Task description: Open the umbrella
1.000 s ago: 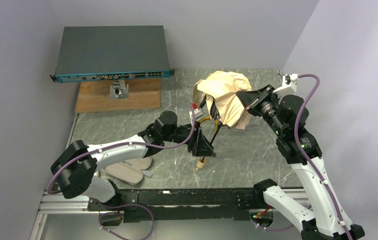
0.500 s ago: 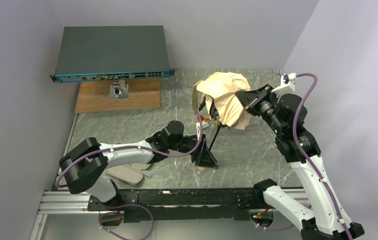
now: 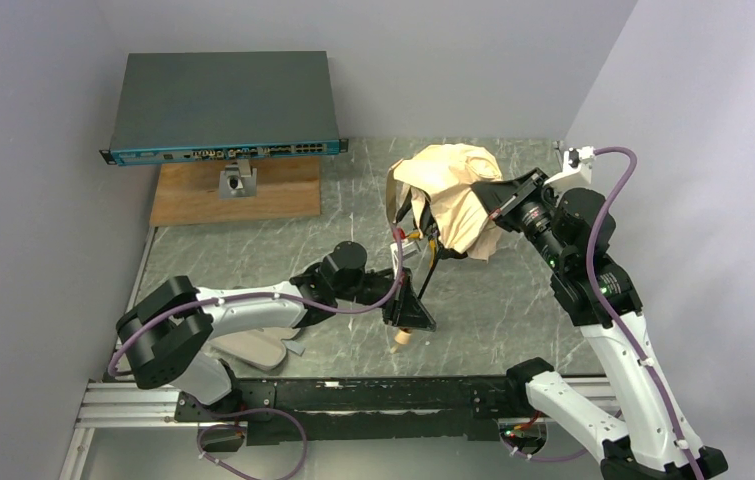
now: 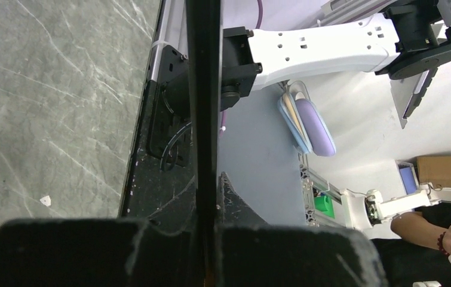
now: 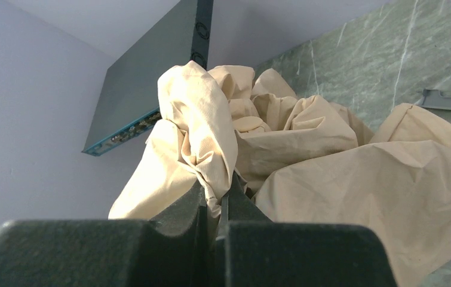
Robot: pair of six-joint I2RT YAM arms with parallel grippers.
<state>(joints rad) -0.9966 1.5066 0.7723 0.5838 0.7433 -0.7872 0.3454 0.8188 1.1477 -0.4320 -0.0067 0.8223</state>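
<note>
The umbrella's tan canopy (image 3: 448, 185) hangs crumpled above the back right of the table. Its black shaft (image 3: 423, 265) slants down toward the near edge and ends in a cream handle (image 3: 402, 338) just above the tabletop. My left gripper (image 3: 409, 312) is shut on the shaft just above the handle. In the left wrist view the shaft (image 4: 203, 89) runs straight up from between the closed left gripper (image 4: 206, 224). My right gripper (image 3: 485, 196) is shut on a fold of the canopy (image 5: 330, 173), and the right wrist view shows the right gripper (image 5: 220, 200) pinching that fabric.
A dark network switch (image 3: 223, 105) stands on a wooden board (image 3: 238, 190) at the back left. A pale pink sleeve (image 3: 253, 345) lies under the left forearm near the front rail (image 3: 353, 385). Grey walls close in on the left, back and right.
The left gripper slid down the shaft toward the near edge and closed on it just above the handle. The right gripper and canopy have hardly moved.
</note>
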